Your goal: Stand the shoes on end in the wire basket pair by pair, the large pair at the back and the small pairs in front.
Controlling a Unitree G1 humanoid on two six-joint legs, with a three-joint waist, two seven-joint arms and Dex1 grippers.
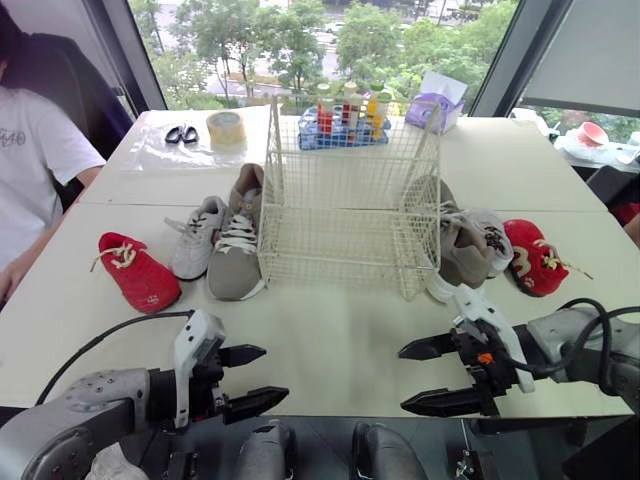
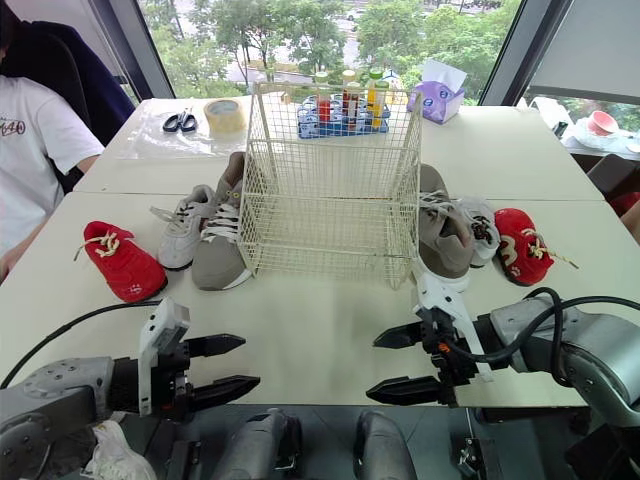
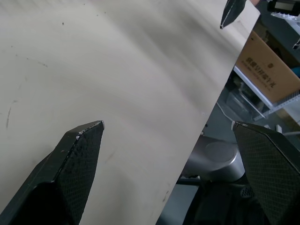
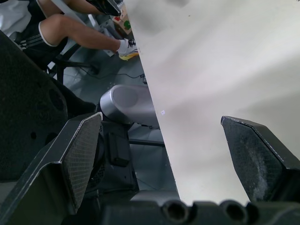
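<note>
Seen from my head, the wire basket [image 1: 330, 240] stands upright on the bench [image 1: 340, 325]. Three shoes lie on their soles to the left of the basket. The left grey shoe [image 1: 237, 250] is just beside the wire wall, the left white shoe [image 1: 195, 238] is next to it, and the left red shoe [image 1: 138, 272] is farthest from the basket. Three more lie to the right of the basket. The right grey shoe [image 1: 455, 250] is close against the wire, the right white shoe [image 1: 492, 240] is pressed against it, and the right red shoe [image 1: 533, 258] is outermost.

Behind the basket sit a blue tray of bottles [image 1: 345, 125], a roll of tape [image 1: 226, 127], scissors [image 1: 181, 134] and a purple tissue pack [image 1: 435, 105]. A person in a white shirt [image 1: 30, 150] sits off to the left of the basket, past the bench's side.

In front of the basket, at the bench's near edge, my left fingers [image 1: 255, 402] are spread apart and hold nothing. My right fingers [image 1: 435, 402] gape the same way, empty and well apart from the basket.

In my left wrist view, my two left fingers stand wide apart over the bench's edge. One black tip of my right fingers is visible farther along that edge. A cardboard box [image 3: 269, 65] sits on a shelf below bench level.

In my right wrist view, my right fingers are parted with nothing between them, and the bench's edge runs through the gap.
</note>
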